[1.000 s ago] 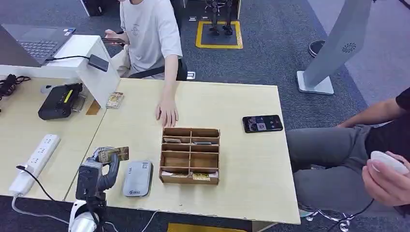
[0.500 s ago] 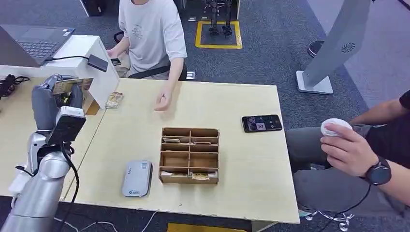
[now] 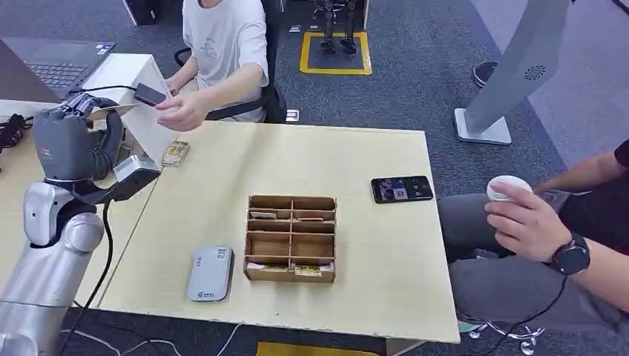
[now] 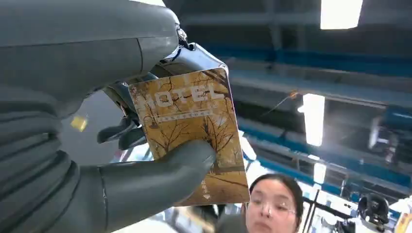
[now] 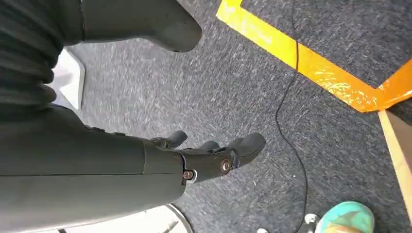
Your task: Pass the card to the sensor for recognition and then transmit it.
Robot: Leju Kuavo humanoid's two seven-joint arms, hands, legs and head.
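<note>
My left hand (image 3: 73,144) is raised at the table's far left and pinches a golden hotel card (image 4: 194,133) between thumb and fingers. In the head view the card (image 3: 111,108) shows edge-on at the top of the hand. A seated person's hand (image 3: 178,115) reaches toward it, a short way to its right. The grey card sensor (image 3: 211,274) lies flat near the table's front edge, left of the wooden organiser. My right hand (image 5: 214,155) hangs over grey carpet with its fingers apart and holds nothing.
A wooden card organiser (image 3: 291,238) sits mid-table, a black phone (image 3: 402,188) to its right. A black printer (image 3: 90,156), power strip and white stand with a laptop (image 3: 52,67) crowd the left. Another person (image 3: 549,230) sits at the right with a white object in hand.
My left arm rose from beside the sensor to the far left with the card. The seated person's hand lifted off the table and reached toward the card.
</note>
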